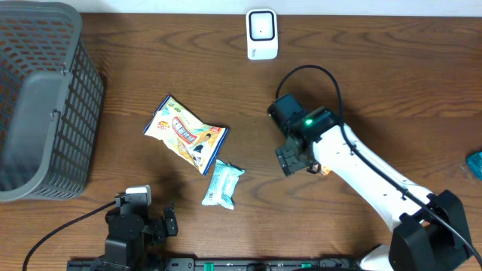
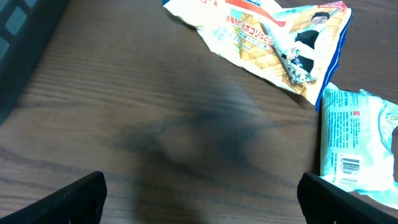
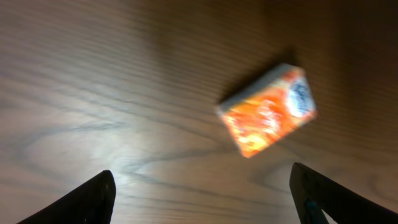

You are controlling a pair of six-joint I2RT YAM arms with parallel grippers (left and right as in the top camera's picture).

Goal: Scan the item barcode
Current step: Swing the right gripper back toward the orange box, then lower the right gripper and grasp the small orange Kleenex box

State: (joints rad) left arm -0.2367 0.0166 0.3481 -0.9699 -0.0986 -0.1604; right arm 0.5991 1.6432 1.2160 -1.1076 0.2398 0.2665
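Note:
A small orange packet (image 3: pixel 268 111) lies on the wooden table, ahead of my right gripper (image 3: pixel 202 198) and slightly right of its centre. That gripper is open, with only bare table between its fingers. From overhead the right gripper (image 1: pixel 291 159) hangs over the table's middle, and only an orange sliver of the packet (image 1: pixel 325 172) shows beside the arm. My left gripper (image 2: pixel 202 200) is open and empty low at the front left. A light blue packet (image 2: pixel 357 140) with a printed barcode (image 2: pixel 350 165) lies by its right finger. The white scanner (image 1: pixel 261 34) stands at the far edge.
A yellow snack bag (image 1: pixel 184 134) lies left of centre, with the light blue packet (image 1: pixel 222 184) just below it. A grey mesh basket (image 1: pixel 41 105) fills the left side. A teal item (image 1: pixel 474 164) shows at the right edge.

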